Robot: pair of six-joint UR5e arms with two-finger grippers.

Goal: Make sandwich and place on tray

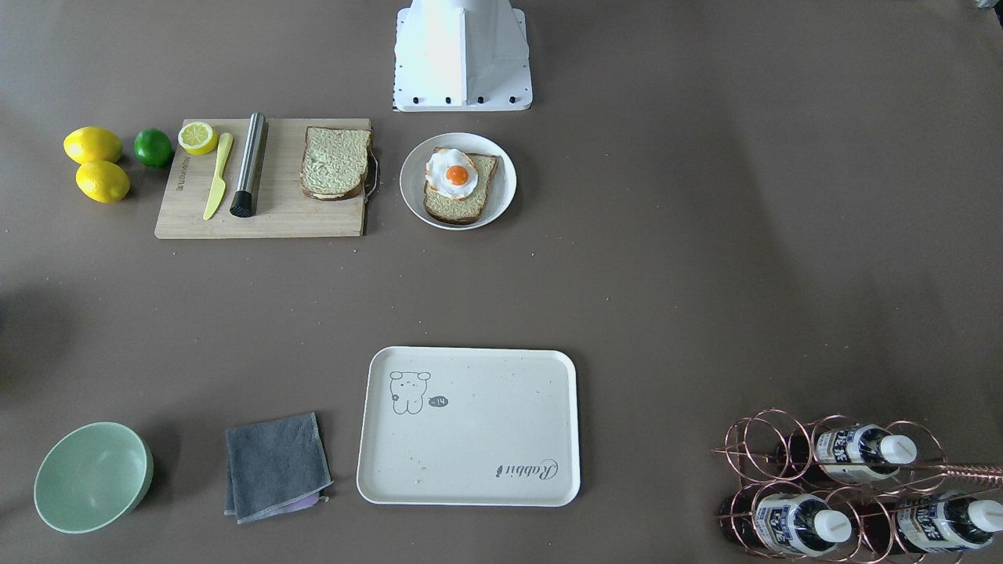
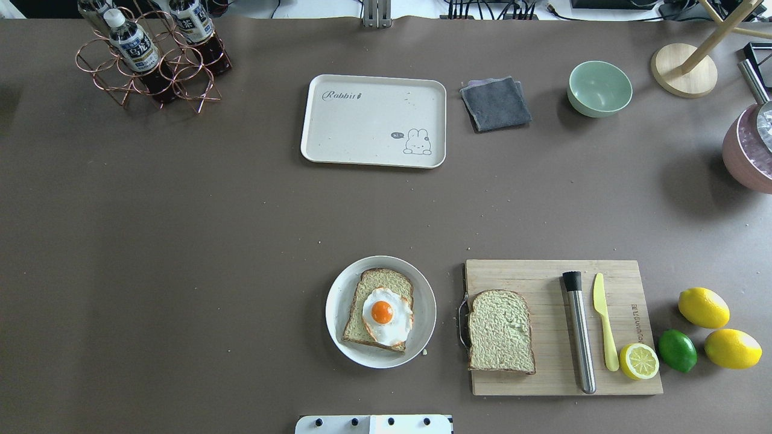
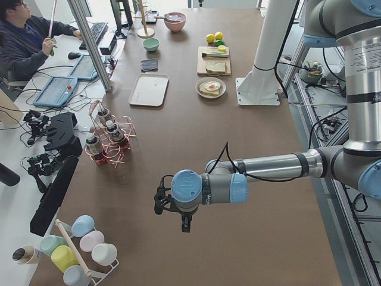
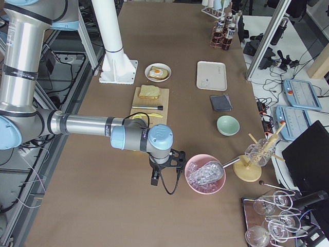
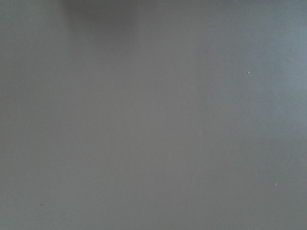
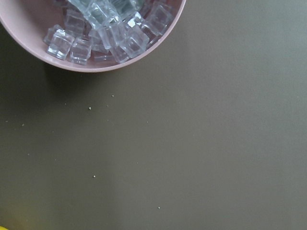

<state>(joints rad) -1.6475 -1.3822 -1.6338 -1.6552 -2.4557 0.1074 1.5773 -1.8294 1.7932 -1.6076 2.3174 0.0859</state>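
Observation:
The sandwich is in parts. One bread slice (image 2: 362, 322) lies on a round white plate (image 2: 422, 289) with the fried egg (image 2: 386, 314) on top. The second bread slice (image 2: 500, 331) lies on the wooden cutting board (image 2: 543, 277). The cream tray (image 2: 362, 129) sits bare at the far side of the table. My left gripper (image 3: 186, 224) hangs over bare table far from the food, and my right gripper (image 4: 154, 180) hangs beside a pink bowl of ice (image 4: 205, 174). Both show only in the side views, so I cannot tell whether they are open or shut.
On the board lie a steel rod (image 2: 579, 331), a yellow knife (image 2: 603, 325) and a half lemon (image 2: 639, 360). Two lemons (image 2: 702, 307) and a lime (image 2: 677, 349) sit beside it. A grey cloth (image 2: 494, 103), a green bowl (image 2: 600, 88) and a bottle rack (image 2: 151, 60) line the far edge.

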